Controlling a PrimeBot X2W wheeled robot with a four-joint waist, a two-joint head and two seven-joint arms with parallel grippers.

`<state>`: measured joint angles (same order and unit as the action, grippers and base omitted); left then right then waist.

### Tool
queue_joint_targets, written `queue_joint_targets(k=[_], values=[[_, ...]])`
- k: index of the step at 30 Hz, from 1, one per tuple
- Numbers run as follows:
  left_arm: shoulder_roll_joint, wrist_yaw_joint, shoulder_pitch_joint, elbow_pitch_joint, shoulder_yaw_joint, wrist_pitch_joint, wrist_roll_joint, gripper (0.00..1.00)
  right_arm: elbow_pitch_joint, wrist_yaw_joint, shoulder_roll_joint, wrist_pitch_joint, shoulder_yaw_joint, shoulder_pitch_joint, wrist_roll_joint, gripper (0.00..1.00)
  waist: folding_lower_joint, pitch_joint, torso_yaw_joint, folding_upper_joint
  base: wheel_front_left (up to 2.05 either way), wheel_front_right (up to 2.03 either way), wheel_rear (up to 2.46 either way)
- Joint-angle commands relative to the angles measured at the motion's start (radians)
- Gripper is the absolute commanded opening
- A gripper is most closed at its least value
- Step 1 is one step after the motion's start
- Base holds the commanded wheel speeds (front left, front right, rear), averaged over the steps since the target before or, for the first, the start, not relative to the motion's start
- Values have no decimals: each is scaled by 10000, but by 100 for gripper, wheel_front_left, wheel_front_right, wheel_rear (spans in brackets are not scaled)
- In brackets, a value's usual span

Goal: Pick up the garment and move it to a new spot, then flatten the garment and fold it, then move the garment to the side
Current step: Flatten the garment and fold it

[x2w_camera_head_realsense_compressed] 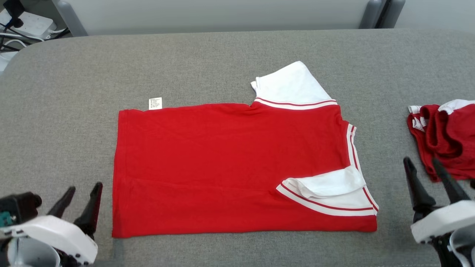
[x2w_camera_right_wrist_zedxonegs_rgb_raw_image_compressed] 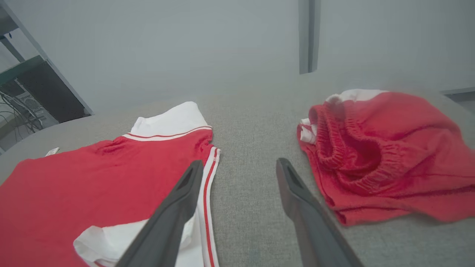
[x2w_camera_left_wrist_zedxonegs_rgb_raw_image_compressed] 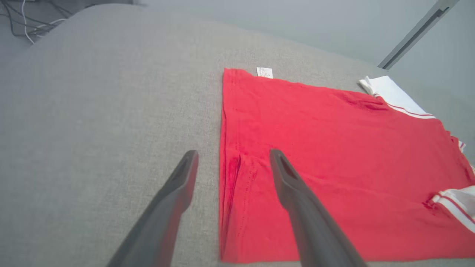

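Red with white sleeves, the garment (x2w_camera_head_realsense_compressed: 230,167) lay flat in the middle of the grey padded table (x2w_camera_head_realsense_compressed: 222,55). The left gripper (x2w_camera_head_realsense_compressed: 85,186) stood just beside its near left corner, jaws spread and holding nothing. The right gripper (x2w_camera_head_realsense_compressed: 421,160), also spread and empty, stood between the garment and a crumpled red pile (x2w_camera_head_realsense_compressed: 445,137).

Garment (x2w_camera_head_realsense_compressed: 230,167) label (x2w_camera_head_realsense_compressed: 155,103) print unreadably small, red bundle (x2w_camera_head_realsense_compressed: 445,133) cut by right edge
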<state>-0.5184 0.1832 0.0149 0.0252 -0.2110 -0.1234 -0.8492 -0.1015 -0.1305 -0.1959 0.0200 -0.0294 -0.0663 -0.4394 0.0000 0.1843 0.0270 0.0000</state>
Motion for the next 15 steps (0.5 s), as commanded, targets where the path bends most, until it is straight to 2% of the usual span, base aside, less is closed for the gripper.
queue_joint_targets(k=[1, 3, 6, 10, 15], values=[[-369, 78, -690, 296, 459, 15, 116, 100, 345, -2, -229, -100, 138, -390, 108, 100, 0, 39, -18, 0, 0, 0, 0], [-566, 137, -1208, 464, 399, -137, 355, 100, 277, -2, -403, -12, 171, -1011, 315, 100, 0, 197, -54, 0, 0, 0, 0], [-743, -23, -2183, 430, 91, -605, 545, 100, -59, -2, -768, 252, 440, -2101, 474, 100, 0, 536, -54, 0, 0, 0, 0], [-826, -527, -3773, -190, -405, -1420, 563, 100, -837, -2, -1387, 673, 1103, -3945, 348, 100, 0, 1197, 60, 0, 0, 0, 0], [-648, -1363, -5771, -1609, -906, -2093, 469, 100, -2204, -2, -2055, 1351, 2409, -6408, -122, 100, 0, 2038, 356, 0, 0, 0, 0]])
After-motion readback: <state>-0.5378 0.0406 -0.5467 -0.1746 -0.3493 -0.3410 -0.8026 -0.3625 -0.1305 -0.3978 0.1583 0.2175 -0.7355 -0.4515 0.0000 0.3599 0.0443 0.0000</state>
